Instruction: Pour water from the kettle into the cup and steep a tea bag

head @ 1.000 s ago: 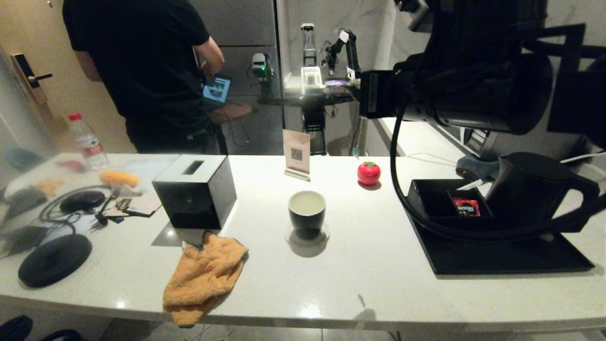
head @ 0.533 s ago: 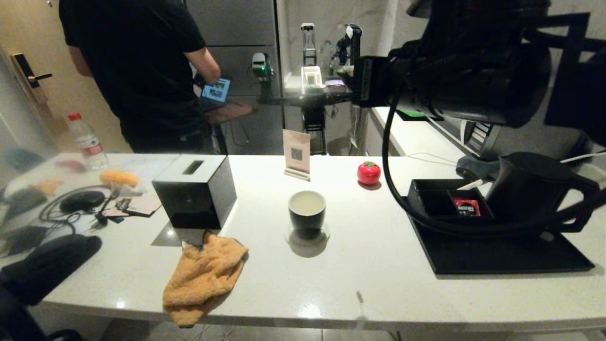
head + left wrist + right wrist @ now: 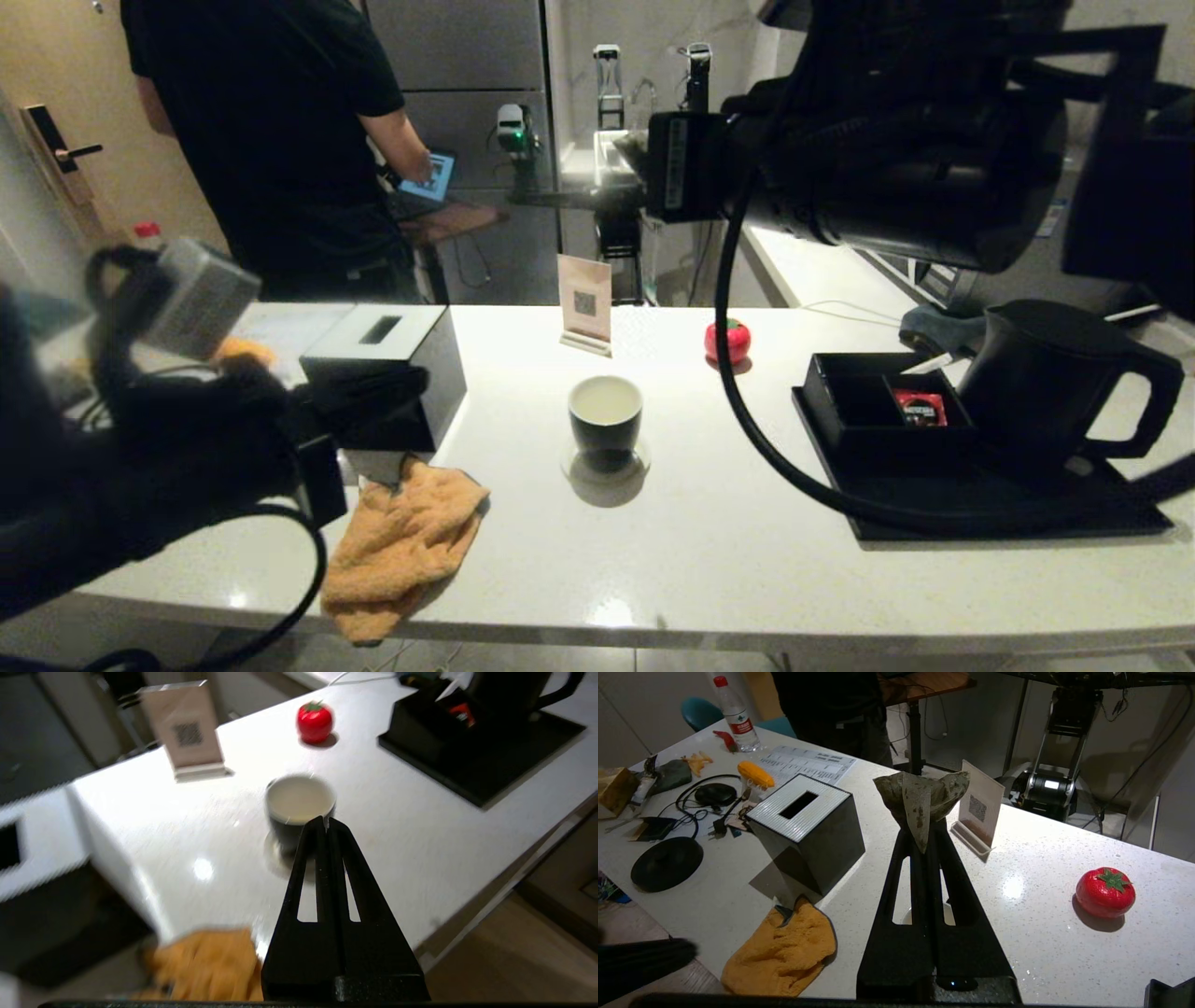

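right wrist view: tea bag (image 3: pixel 921 798) pinched at closed right fingers (image 3: pixel 909 877), apparently above cup (image 3: pixel 605 412); left fingers (image 3: pixel 308 858) closed, empty

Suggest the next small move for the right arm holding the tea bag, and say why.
Probably bring the right gripper down over the small glossy black cup and lower the wet pyramid tea bag in. The fingers are shut on the bag, the cup's white inside looks to hold pale liquid already, and the large matte black kettle stands back on its tray.
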Available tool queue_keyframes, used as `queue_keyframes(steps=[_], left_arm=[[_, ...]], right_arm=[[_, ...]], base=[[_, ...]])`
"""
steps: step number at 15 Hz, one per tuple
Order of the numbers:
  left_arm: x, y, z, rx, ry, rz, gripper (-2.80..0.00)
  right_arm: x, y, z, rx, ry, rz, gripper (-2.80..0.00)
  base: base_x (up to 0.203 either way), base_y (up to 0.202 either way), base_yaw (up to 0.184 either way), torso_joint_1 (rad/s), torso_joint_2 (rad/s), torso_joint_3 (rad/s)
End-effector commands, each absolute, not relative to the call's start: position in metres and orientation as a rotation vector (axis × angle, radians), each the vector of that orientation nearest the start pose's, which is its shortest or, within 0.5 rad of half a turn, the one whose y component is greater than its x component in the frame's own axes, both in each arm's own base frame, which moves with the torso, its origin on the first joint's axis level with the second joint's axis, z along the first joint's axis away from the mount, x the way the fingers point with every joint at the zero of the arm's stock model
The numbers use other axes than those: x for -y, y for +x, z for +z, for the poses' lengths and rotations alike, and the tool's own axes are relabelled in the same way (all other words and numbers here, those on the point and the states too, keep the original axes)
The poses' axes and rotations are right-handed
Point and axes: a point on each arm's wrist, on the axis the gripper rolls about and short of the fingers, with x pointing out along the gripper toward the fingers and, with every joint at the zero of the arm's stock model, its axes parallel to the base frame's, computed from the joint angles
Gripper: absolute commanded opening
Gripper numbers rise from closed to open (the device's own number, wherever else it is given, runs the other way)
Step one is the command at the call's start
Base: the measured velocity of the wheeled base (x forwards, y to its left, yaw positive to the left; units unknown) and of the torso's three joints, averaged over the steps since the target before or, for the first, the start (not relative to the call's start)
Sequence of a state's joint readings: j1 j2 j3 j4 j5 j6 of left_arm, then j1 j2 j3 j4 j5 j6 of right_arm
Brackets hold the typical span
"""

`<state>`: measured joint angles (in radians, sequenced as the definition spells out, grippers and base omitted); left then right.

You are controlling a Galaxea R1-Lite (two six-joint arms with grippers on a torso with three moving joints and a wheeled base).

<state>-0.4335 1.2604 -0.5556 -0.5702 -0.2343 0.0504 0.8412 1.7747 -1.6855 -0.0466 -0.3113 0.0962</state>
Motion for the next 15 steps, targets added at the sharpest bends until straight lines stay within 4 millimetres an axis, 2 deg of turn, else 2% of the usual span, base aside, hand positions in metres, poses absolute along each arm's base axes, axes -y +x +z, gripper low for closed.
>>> queue_keyframes(steps=[1,2,6,9,15], left_arm=[[0.113,0.203,0.204,-0.169,0.068,-0.722,-2.80],[0.121,0.206,0.204,-0.155,0.056,-0.741,0.00],[0.140,0.209,0.203,-0.126,0.037,-0.805,0.00],[0.143,0.214,0.204,-0.120,0.034,-0.806,0.00],[0.153,0.230,0.208,-0.096,-0.031,-0.792,0.00]], right_arm=[[-0.253,0.232,0.349,-0.063,0.070,0.531,-2.80],[-0.253,0.232,0.349,-0.062,0.070,0.531,-2.80],[-0.252,0.231,0.349,-0.060,0.070,0.530,-2.80],[-0.253,0.230,0.349,-0.061,0.068,0.532,-2.80],[-0.269,0.220,0.343,-0.076,0.057,0.582,-2.80]], base=[[0.000,0.000,0.000,0.000,0.00,0.000],[0.000,0.000,0.000,0.000,0.00,0.000],[0.000,0.000,0.000,0.000,0.00,0.000],[0.000,0.000,0.000,0.000,0.00,0.000],[0.000,0.000,0.000,0.000,0.00,0.000]])
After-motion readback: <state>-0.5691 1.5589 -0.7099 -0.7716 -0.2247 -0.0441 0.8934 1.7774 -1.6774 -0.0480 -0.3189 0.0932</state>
